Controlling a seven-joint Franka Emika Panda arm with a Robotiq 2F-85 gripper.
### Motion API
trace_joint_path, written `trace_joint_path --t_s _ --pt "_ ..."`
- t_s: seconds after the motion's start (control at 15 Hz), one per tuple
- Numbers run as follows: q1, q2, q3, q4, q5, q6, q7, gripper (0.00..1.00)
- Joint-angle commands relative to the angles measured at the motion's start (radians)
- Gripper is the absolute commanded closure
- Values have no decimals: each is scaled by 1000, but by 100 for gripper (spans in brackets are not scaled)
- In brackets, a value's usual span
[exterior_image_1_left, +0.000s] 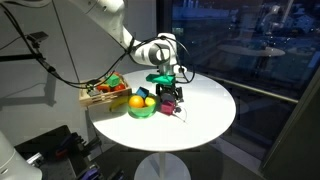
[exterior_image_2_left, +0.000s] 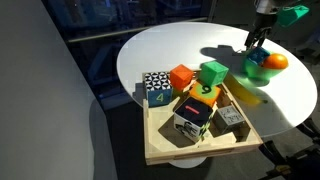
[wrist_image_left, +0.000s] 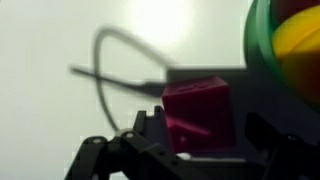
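The fingers (wrist_image_left: 95, 160) stand wide open and hold nothing. In the wrist view they come up from the bottom edge as two dark prongs, one low on the left and one low on the right. The magenta cube (wrist_image_left: 198, 115) sits on the white tabletop (wrist_image_left: 40, 40) in the gap between them. It is nearer the left prong than the right and, as far as the blur allows, touches neither.

Just right of the cube is the green bowl (wrist_image_left: 255, 40), with a yellow fruit (wrist_image_left: 300, 50) inside it. The thin shadow of the arm's cable (wrist_image_left: 105, 50) loops across the tabletop to the cube's left, and its end runs in towards the cube.

In an exterior view the arm reaches over the round tabletop (exterior_image_1_left: 215, 110). The fingers (exterior_image_1_left: 170, 92) point down beside the bowl (exterior_image_1_left: 140, 113), just above a small dark block that is probably the same cube. A wooden tray (exterior_image_1_left: 98, 100) lies past the bowl, near the table's edge. From the opposite side the tray (exterior_image_2_left: 200, 150) holds several coloured and numbered blocks, well apart from the fingers.
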Motion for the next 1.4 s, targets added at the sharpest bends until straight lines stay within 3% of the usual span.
trace_joint_path --t_s 0.0,0.33,1.33 --pt "-11 47 13 61 -11 -7 -31 27" --pt "-7 47 17 76 -3 -15 -19 66" --pt "-14 -176 19 -50 2 -27 -32 69"
